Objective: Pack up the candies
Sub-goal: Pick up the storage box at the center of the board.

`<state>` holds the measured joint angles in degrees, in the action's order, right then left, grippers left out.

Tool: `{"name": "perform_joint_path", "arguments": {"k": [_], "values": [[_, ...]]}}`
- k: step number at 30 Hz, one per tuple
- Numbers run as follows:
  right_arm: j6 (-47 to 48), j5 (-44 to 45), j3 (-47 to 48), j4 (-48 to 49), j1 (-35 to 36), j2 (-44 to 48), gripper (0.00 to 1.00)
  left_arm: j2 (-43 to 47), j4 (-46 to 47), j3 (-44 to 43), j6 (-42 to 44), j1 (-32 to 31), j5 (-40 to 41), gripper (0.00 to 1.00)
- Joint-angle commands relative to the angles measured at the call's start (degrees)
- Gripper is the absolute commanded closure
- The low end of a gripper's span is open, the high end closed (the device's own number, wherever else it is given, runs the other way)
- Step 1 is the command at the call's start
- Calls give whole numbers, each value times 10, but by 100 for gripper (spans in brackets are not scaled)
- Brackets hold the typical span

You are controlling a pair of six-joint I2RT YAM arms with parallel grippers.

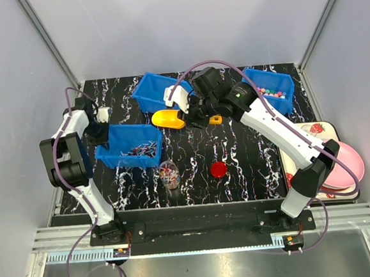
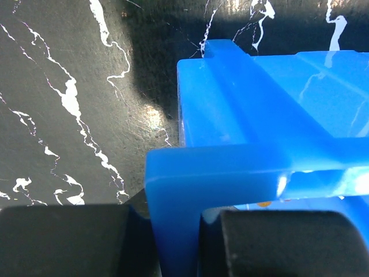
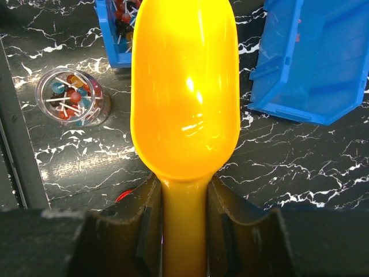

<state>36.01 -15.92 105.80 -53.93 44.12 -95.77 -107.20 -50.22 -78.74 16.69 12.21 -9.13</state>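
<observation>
My right gripper (image 1: 193, 116) is shut on the handle of a yellow scoop (image 1: 169, 118) and holds it over the table's middle back. In the right wrist view the scoop (image 3: 184, 86) looks empty, with my gripper (image 3: 184, 231) closed round its handle. My left gripper (image 1: 101, 129) is shut on the left wall of a blue bin (image 1: 119, 158) that holds candies (image 1: 136, 150). The left wrist view shows my gripper (image 2: 176, 236) pinching that bin's wall (image 2: 230, 133). More candies (image 1: 272, 93) lie in the back right blue bin (image 1: 254, 76). A clear jar (image 1: 169, 174) holds some candies (image 3: 72, 98).
A third blue bin (image 1: 144, 93) stands at the back, behind the scoop. A flat red lid (image 1: 218, 169) lies right of the jar. A strawberry-print tray (image 1: 319, 128) with pink plates (image 1: 348, 164) sits at the table's right edge.
</observation>
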Motion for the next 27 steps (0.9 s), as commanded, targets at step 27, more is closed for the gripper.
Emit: {"name": "perform_joint_path", "arguments": {"k": [27], "values": [[25, 56, 357, -162, 27, -169, 100, -77, -167, -101, -30, 72, -444, 100]]}}
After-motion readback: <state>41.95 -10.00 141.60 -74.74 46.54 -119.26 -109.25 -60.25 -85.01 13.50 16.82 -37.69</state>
